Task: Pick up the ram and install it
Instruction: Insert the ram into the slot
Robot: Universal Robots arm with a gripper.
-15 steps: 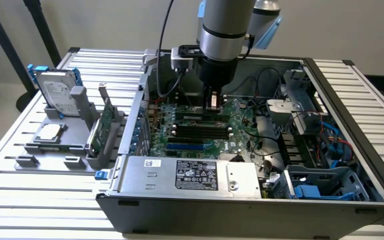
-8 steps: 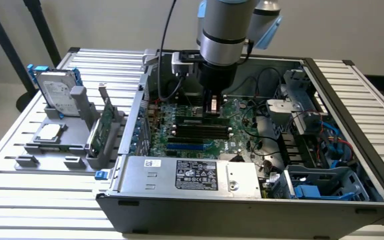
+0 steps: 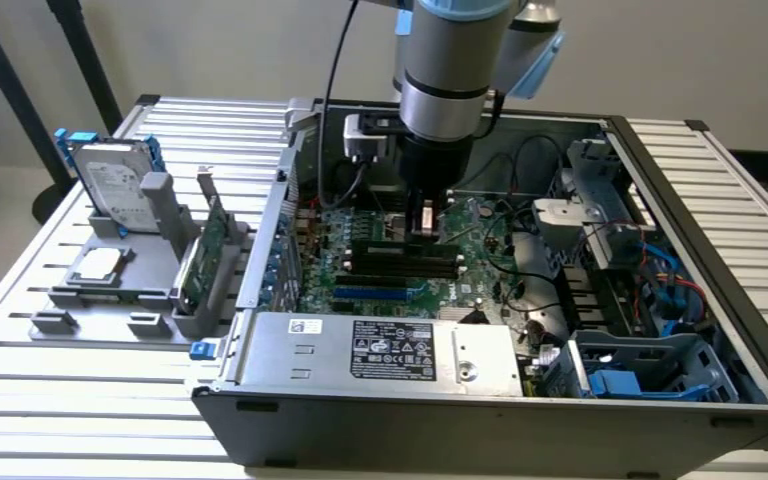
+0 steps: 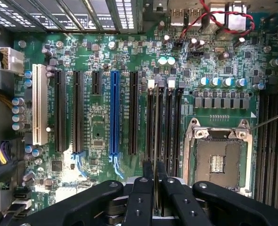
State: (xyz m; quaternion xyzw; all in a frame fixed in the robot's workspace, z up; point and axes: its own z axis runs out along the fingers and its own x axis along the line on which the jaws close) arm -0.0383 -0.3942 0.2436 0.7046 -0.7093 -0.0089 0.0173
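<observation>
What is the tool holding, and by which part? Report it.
The tool is shut on the ram, pinching its upper long edge near the middle, with the stick edge-on over the motherboard's memory slots.

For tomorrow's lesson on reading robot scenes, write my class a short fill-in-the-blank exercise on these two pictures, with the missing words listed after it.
1. The end effector is shut on the edge of the thin ____, seen edge-on between its fingers.
2. In the wrist view, one long expansion slot on the motherboard is coloured ____.
3. The processor socket on the motherboard is ____, with no chip in it.
4. In the exterior view, the hard drive stands in a grey holder ____ the computer case.

Missing words: ram; blue; empty; outside
</observation>
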